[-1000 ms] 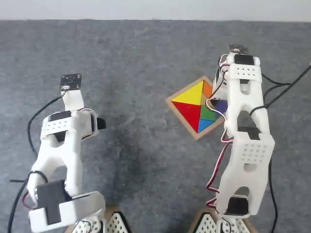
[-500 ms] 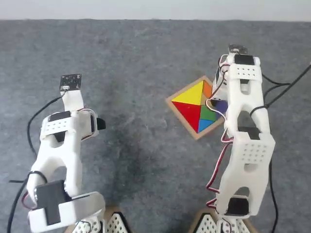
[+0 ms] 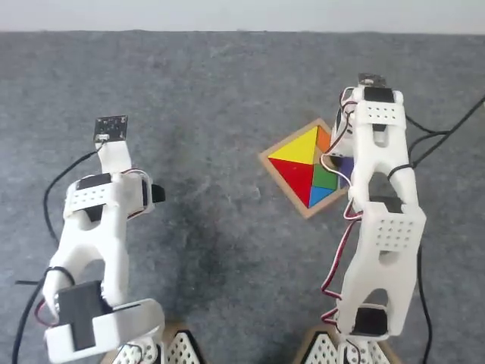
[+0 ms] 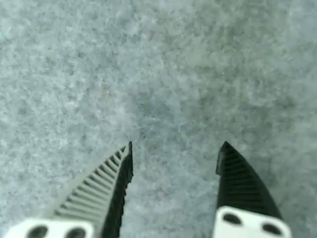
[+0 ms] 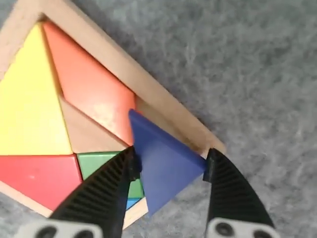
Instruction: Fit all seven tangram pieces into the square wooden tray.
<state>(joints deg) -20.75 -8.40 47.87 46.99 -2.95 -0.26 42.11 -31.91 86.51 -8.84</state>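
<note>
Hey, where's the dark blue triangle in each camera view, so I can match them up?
High view: blue triangle at the tray corner beside the right arm, partly hidden by it.
Left wrist view: left end effector open over grey mat.
Right wrist view: blue triangle gripped by the right end effector, overlapping the tray rim.
Shared landmark: yellow triangle.

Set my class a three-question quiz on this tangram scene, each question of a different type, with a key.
1. True or false: the left gripper holds a piece.
2. Which piece does the right gripper grip? A. yellow triangle B. blue triangle C. red triangle
3. Fill in: the tray lies nearer the ___ arm.
Key: 1 false; 2 B; 3 right.
</note>
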